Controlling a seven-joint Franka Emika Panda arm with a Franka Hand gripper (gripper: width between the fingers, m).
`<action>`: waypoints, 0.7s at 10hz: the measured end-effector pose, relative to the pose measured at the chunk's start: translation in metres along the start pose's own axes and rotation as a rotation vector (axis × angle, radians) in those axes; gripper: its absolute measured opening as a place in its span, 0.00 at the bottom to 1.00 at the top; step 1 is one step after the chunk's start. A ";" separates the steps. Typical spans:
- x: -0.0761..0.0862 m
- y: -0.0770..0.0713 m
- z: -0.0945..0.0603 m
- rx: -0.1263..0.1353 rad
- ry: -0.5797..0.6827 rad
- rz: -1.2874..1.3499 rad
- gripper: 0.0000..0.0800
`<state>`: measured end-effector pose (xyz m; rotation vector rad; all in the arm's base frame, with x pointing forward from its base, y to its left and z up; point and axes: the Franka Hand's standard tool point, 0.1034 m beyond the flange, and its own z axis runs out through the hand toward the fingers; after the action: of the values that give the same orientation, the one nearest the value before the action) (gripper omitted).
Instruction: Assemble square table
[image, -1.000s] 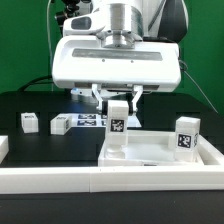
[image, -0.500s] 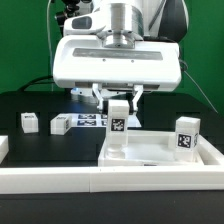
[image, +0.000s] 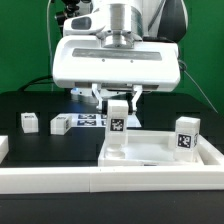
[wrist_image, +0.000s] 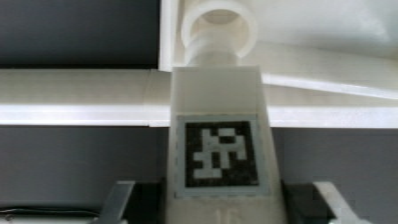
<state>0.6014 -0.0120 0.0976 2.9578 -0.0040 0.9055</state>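
My gripper (image: 118, 102) is shut on a white table leg (image: 118, 128) that stands upright at the near left corner of the square tabletop (image: 160, 158). In the wrist view the leg (wrist_image: 217, 110) runs away from my gripper (wrist_image: 221, 206), tag facing the camera, its round end over the white tabletop (wrist_image: 317, 35). A second leg (image: 186, 137) stands upright at the tabletop's right corner. Two more legs (image: 30, 122) (image: 60, 124) lie loose on the black table at the exterior view's left.
A long white border bar (image: 60, 182) runs along the front edge, just before the tabletop. The marker board (image: 90, 120) lies flat behind the gripper. The arm's wide white body hangs over the middle of the scene.
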 end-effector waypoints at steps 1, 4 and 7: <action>0.000 -0.001 0.000 0.001 0.000 -0.001 0.36; -0.003 -0.002 -0.001 0.002 -0.005 -0.003 0.36; -0.004 -0.004 -0.001 0.004 -0.007 -0.004 0.36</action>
<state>0.5980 -0.0083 0.0960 2.9634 0.0035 0.8949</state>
